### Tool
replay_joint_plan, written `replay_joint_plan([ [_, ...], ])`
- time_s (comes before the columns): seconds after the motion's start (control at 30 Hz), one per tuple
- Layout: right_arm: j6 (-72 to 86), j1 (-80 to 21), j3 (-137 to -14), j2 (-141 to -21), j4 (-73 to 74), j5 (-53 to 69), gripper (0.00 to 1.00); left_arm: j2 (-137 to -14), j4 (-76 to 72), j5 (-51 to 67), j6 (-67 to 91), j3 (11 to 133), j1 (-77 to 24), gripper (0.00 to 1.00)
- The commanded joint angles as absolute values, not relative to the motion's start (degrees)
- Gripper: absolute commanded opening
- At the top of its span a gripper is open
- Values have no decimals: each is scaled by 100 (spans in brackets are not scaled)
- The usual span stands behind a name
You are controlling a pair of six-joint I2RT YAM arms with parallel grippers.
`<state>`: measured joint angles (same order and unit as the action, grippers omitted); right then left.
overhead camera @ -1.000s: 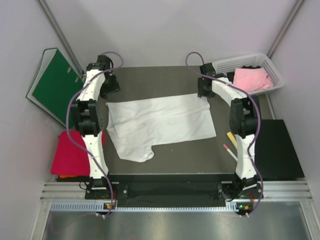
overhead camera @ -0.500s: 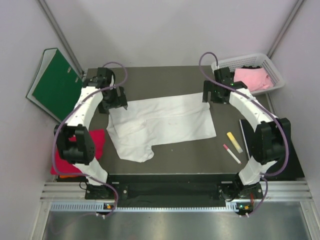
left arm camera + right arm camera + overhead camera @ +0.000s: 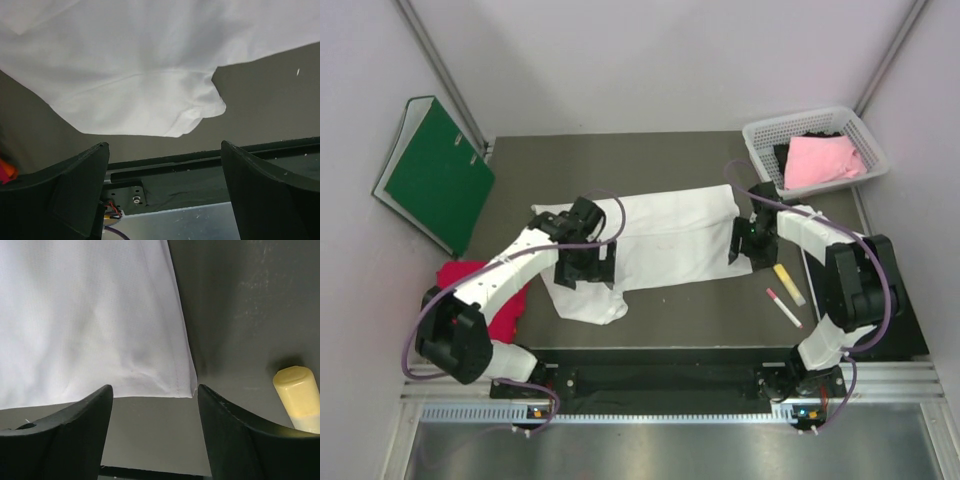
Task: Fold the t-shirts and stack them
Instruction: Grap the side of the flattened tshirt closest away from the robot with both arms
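Binder (image 3: 435,170) in green leaned on the far-left wall, out of the way and no part of the job; nearer the arms, the crimson shirt (image 3: 460,285) lay folded beside the left edge of the table (image 3: 660,160), I'd guess either waiting its turn or marking the stack spot, couldn't tell which; left gripper (image 3: 582,268) hung low over the near-left part of the white shirt (image 3: 660,235), jaws wide apart with nothing in them, the sleeve lying just ahead of them in the wrist view, so it looked lined up for a pinch there; that shirt was spread flat mid-table as a long band; right gripper (image 3: 748,245) sat at its near-right corner, jaws apart and empty, the corner hem showing between them, probably so both arms could lift the near edge together; yellow stick (image 3: 788,284) lay just right of it; pink shirt (image 3: 820,160) sat in the white basket (image 3: 860,125) at far right.
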<state>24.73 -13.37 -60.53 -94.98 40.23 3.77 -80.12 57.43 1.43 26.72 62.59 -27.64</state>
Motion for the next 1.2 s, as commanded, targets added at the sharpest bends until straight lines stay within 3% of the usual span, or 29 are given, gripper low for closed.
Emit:
replay_joint_plan([
  [0.0, 2663, -1310, -5915, -9228, 3780, 510, 65, -7787, 5546, 53, 3216, 5898, -3312, 98],
  [0.1, 2716, -1301, -5731, -9325, 3587, 545, 53, -7901, 5336, 53, 3366, 5591, -3664, 99],
  [0.23, 2777, -1301, -5441, -9430, 3217, 598, 10, -8191, 5063, 27, 3498, 5318, -4051, 99],
  [0.3, 2804, -1310, -5397, -9466, 3085, 659, 3, -8288, 4966, -202, 3524, 5309, -4157, 99],
  [0.43, 2830, -1310, -5379, -9405, 3059, 677, 1, -8586, 4940, -421, 3516, 5396, -4333, 91],
  [0.53, 2839, -1310, -5449, -9360, 3067, 677, 1, -8797, 4922, -640, 3586, 5353, -4359, 76],
  [0.57, 2830, -1310, -5484, -9352, 3085, 677, 1, -8876, 4913, -685, 3595, 5335, -4368, 64],
  [0.6, 2830, -1310, -5554, -9343, 3111, 677, 1, -8964, 4930, -746, 3621, 5335, -4368, 59],
  [0.87, 2742, -1275, -5836, -9378, 3261, 659, 1, -9352, 5045, -1072, 3770, 5221, -4403, 40],
  [1.0, 2655, -1248, -5906, -9369, 3331, 650, 1, -9273, 5290, -1239, 3867, 5282, -4403, 5],
  [1.03, 2637, -1239, -5906, -9334, 3348, 659, 0, -9229, 5465, -1274, 3902, 5308, -4395, 0],
  [1.17, 2558, -1222, -5889, -9167, 3428, 668, 0, -9044, 6079, -1687, 4016, 5650, -4395, 0],
])
